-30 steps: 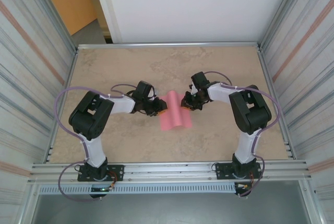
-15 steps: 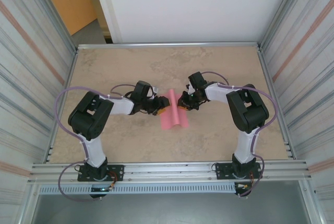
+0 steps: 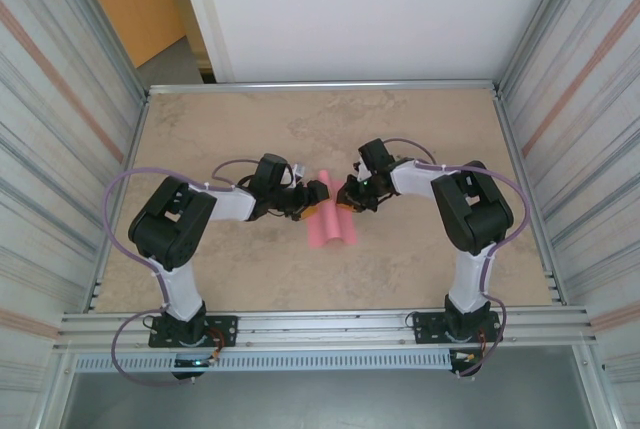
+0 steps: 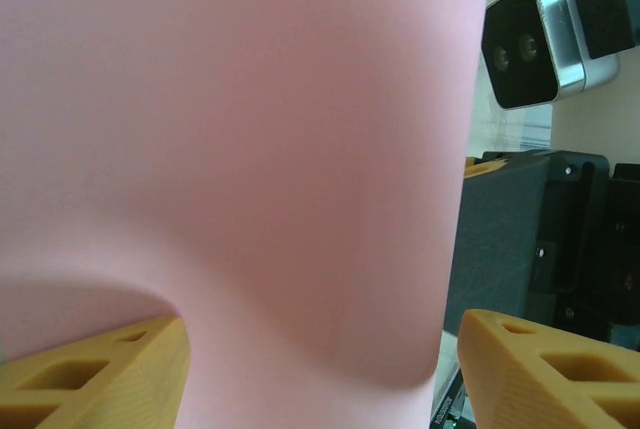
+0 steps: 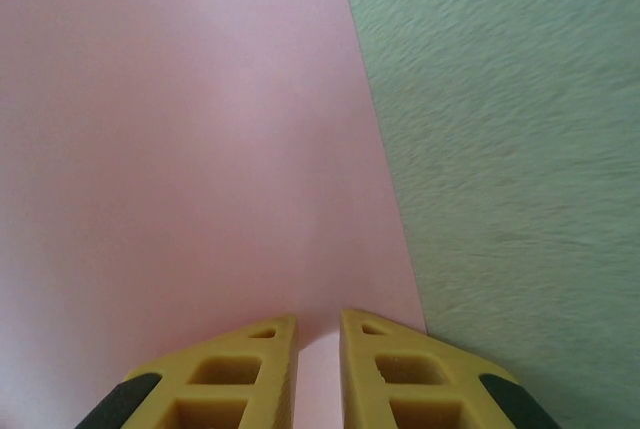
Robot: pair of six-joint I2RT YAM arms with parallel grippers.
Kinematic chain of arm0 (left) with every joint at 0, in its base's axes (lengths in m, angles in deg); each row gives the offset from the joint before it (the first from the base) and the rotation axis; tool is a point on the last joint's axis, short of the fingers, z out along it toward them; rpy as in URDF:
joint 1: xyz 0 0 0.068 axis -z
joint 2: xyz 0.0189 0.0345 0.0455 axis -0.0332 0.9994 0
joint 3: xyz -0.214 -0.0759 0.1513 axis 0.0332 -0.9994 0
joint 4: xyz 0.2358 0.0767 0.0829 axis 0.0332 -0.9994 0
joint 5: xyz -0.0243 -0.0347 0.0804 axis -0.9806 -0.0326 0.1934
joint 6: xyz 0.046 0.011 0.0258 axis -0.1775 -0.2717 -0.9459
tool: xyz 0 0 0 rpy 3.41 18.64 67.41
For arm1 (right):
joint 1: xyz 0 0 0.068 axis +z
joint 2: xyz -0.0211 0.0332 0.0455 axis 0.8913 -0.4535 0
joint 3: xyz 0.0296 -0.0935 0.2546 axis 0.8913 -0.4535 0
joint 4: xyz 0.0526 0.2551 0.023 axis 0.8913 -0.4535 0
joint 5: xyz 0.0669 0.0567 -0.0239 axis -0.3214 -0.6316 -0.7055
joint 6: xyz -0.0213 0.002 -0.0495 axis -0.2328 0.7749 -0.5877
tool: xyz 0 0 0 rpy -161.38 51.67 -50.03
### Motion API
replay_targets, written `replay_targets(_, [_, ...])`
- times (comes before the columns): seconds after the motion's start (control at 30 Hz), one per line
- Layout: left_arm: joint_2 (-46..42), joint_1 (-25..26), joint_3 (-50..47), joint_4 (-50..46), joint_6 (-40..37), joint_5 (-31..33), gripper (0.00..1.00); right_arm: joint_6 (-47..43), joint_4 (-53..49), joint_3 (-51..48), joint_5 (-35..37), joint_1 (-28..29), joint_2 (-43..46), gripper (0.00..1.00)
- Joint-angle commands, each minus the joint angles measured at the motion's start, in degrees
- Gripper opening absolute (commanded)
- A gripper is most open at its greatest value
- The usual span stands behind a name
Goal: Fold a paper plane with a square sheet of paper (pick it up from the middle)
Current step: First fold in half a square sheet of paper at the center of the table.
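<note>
The pink square sheet of paper (image 3: 335,229) lies bowed upward near the centre of the overhead frame on the table (image 3: 430,139). The right gripper (image 5: 318,321) pinches its right edge. The left gripper (image 4: 320,339) stands wide open at its left edge.

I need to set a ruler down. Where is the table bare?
The far strip of the table along its back edge is bare, as is the near strip between the square sheet of paper and the near edge. The middle is crowded: left gripper and right gripper meet at the paper.
</note>
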State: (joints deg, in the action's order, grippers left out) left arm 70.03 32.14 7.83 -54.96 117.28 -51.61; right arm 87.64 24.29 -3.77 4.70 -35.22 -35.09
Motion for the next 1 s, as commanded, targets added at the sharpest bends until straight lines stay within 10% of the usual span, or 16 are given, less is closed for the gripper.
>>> replay_targets(0.0, [0.1, -0.1, -0.8, -6.0, -1.7, 2.3, 0.72, 2.3, 1.3, -1.0, -2.2, 1.0, -1.4, 0.19])
replay_targets(0.6, [0.2, -0.4, 1.9, -11.3, -5.7, 2.6, 0.48, 5.5, 8.4, -4.4, -8.8, -1.5, 1.4, 0.22])
replay_targets(0.97, [-6.1, -3.4, 3.7, -12.0, -11.1, -2.3, 0.27, -0.2, 7.0, -8.0, -9.1, -9.6, 12.1, 0.49])
